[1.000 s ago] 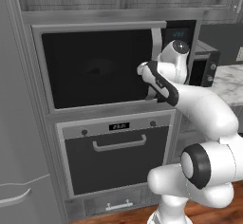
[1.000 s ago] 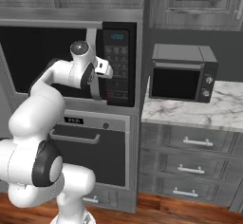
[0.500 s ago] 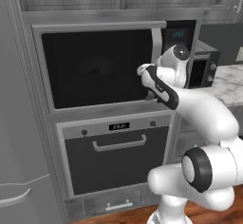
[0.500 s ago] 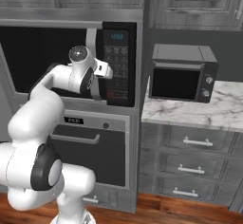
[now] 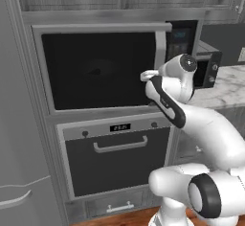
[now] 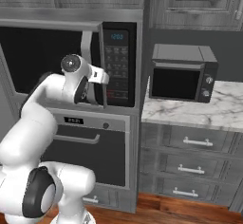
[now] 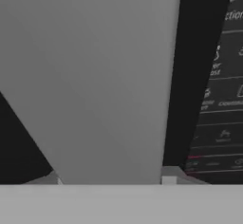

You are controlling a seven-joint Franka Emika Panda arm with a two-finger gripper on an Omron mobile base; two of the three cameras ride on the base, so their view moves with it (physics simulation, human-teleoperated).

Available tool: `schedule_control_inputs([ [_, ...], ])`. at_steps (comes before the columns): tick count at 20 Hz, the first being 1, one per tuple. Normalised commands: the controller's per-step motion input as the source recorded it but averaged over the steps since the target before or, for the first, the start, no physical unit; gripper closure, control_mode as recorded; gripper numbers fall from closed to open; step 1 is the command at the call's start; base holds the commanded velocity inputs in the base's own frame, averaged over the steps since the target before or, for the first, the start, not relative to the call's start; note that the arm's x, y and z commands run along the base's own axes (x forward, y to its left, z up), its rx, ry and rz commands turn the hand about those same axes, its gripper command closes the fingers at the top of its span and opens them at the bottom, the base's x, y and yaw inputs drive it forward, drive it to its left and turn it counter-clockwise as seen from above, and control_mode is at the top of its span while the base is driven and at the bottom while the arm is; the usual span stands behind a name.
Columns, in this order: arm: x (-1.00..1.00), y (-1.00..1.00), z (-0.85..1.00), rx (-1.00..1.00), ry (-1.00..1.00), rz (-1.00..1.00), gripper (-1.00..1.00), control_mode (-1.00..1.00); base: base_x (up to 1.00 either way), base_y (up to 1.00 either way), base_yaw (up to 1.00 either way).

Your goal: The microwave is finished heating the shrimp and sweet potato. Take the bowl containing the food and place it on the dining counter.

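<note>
The microwave (image 5: 95, 69) (image 6: 38, 57) is built into the grey cabinet wall, and its black glass door is nearly shut. My gripper (image 5: 152, 76) (image 6: 102, 76) is at the vertical bar handle (image 5: 161, 52) (image 6: 87, 47) on the door's right edge, shut on it. In the hand view the silver handle (image 7: 109, 76) fills the space between the fingertips, with the black keypad (image 7: 218, 99) beside it. The bowl, the shrimp and the sweet potato are hidden behind the dark door. I cannot tell whether the marble counter (image 6: 209, 114) to the right is the dining counter.
An oven (image 5: 119, 153) with a horizontal handle sits right under the microwave. A small black countertop appliance (image 6: 182, 73) stands on the marble counter over grey drawers (image 6: 194, 144). A tall grey panel (image 5: 19, 148) closes off the left side.
The jaws have closed from wide open onto the microwave's handle. The arm has pulled back and lower, and the door has started to swing open.
</note>
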Motion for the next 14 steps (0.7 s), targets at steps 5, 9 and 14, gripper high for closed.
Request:
schedule_control_inputs([
  [5, -1.00, 0.24, 0.64, 0.00, -0.16, 0.00, 1.00, -1.00, 0.00, 0.00, 0.00],
  [9, -1.00, 0.69, 0.72, 0.00, -0.14, 0.00, 1.00, -1.00, 0.00, 0.00, 0.00],
  [14, -1.00, 0.88, 0.82, 0.00, -0.14, -0.05, 1.00, -1.00, 0.00, 0.00, 0.00],
])
